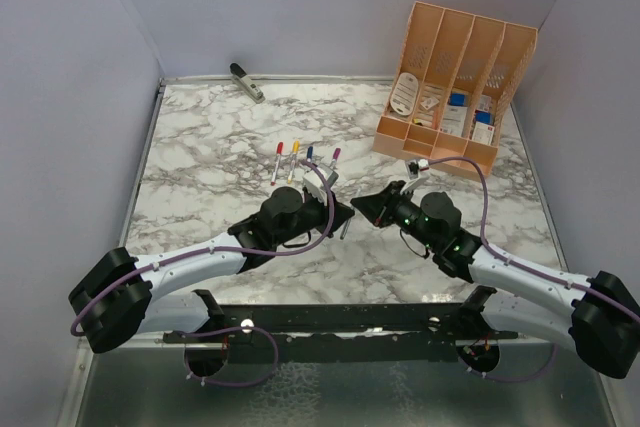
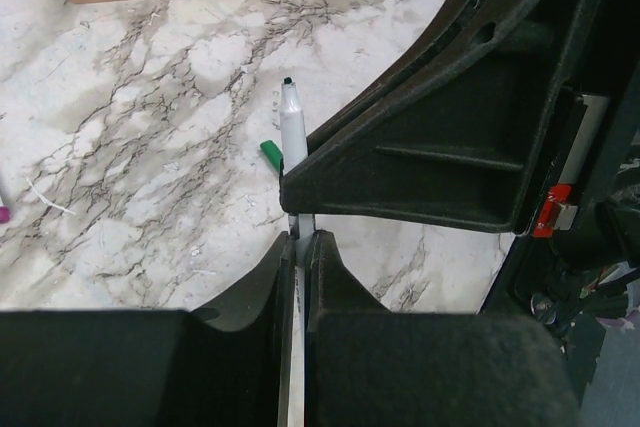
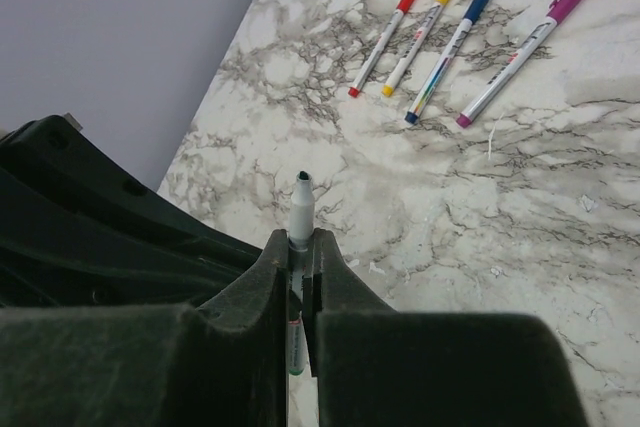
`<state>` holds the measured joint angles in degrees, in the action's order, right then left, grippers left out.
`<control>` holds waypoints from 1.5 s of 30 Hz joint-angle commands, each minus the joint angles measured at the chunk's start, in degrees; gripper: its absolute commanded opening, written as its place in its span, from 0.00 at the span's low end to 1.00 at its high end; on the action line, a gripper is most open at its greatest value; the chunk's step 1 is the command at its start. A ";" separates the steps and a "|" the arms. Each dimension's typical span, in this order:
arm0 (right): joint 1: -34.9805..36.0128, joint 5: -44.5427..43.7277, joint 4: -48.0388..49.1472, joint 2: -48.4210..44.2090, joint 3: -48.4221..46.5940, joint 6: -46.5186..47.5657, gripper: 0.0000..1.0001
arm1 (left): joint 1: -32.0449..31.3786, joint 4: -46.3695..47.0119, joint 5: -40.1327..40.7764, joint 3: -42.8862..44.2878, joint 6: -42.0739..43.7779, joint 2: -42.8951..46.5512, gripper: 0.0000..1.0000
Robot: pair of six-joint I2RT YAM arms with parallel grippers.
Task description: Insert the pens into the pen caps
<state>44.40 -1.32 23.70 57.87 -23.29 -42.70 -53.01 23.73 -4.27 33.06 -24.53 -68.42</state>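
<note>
Both grippers hold one uncapped pen (image 2: 292, 132), white with a grey neck and a dark tip. My left gripper (image 2: 300, 242) is shut on its barrel. My right gripper (image 3: 302, 242) is shut on the same pen (image 3: 301, 209) just behind the neck, so the tip sticks out past its fingers. The two grippers meet above the table's middle, left (image 1: 335, 209) and right (image 1: 378, 207). A green pen cap (image 2: 271, 154) lies on the marble beside the tip. Capped pens lie in a row: red (image 3: 395, 27), yellow (image 3: 428, 22), blue (image 3: 455, 42) and magenta (image 3: 530, 42).
An orange desk organizer (image 1: 455, 77) with small items stands at the back right. A grey stapler-like tool (image 1: 246, 82) lies at the back left by the wall. Purple walls close in the marble table (image 1: 200, 167) on three sides.
</note>
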 commanded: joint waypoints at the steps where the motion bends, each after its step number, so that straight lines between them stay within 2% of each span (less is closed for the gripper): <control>1: -0.02 2.98 3.10 0.89 -0.32 0.19 0.01 | -0.16 2.38 -2.24 0.19 0.19 0.27 0.00; 5: -0.06 3.20 4.76 0.20 0.08 0.25 0.01 | -0.21 2.38 -3.83 0.67 0.07 -1.27 0.24; 11: -0.05 2.99 5.20 -0.56 0.69 -0.29 0.01 | -0.20 2.51 -3.56 0.65 -0.25 -1.32 0.35; 13: -0.05 3.14 5.58 -0.71 0.91 -0.45 0.01 | -0.17 2.47 -3.46 0.60 -0.16 -1.27 0.36; 14: -0.02 3.16 5.72 -0.70 1.03 -0.46 0.01 | -0.19 2.48 -3.46 0.60 -0.16 -1.30 0.33; 15: -0.03 3.17 5.81 -0.67 1.05 -0.46 0.01 | -0.16 2.47 -3.46 0.60 -0.14 -1.35 0.26; 17: -0.03 2.96 5.91 -0.68 1.00 -0.23 0.01 | -0.19 2.47 -3.39 0.53 -0.16 -1.45 0.03; 18: -0.02 2.87 5.79 -0.65 0.90 -0.08 0.01 | -0.21 2.47 -3.31 0.45 -0.30 -1.45 0.00; 24: -0.04 2.78 2.93 0.12 -0.68 1.58 0.04 | -0.21 2.40 -2.71 0.34 -0.28 -1.11 0.00; 27: -0.02 -0.03 -0.44 -1.95 -1.26 3.25 0.19 | -0.16 0.46 -0.55 0.67 -0.76 -1.10 0.00; 30: -0.02 -5.99 -5.45 -6.53 -1.53 5.28 0.32 | -0.16 -5.60 4.36 2.07 -1.16 -1.49 0.00; 32: -0.02 -10.37 -9.27 -9.02 -2.09 7.06 0.49 | -0.16 -8.72 7.20 2.58 -1.47 -1.77 0.00; 33: -0.02 -11.80 -11.54 -9.75 -2.63 7.56 0.53 | -0.17 -9.73 8.54 2.62 -1.57 -1.80 0.00; 39: -0.02 -22.74 -24.08 -9.56 -5.26 6.79 0.54 | 0.02 -13.06 11.33 2.63 -2.32 -2.52 0.00; 45: -0.02 -32.61 -45.20 4.78 -14.50 -1.88 0.54 | 0.01 -13.52 10.49 2.23 -2.52 -3.77 0.00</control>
<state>44.42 -23.59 -2.96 53.63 -31.55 -38.39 -52.95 11.05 4.95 34.22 -26.46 -71.35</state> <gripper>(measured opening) 0.543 0.072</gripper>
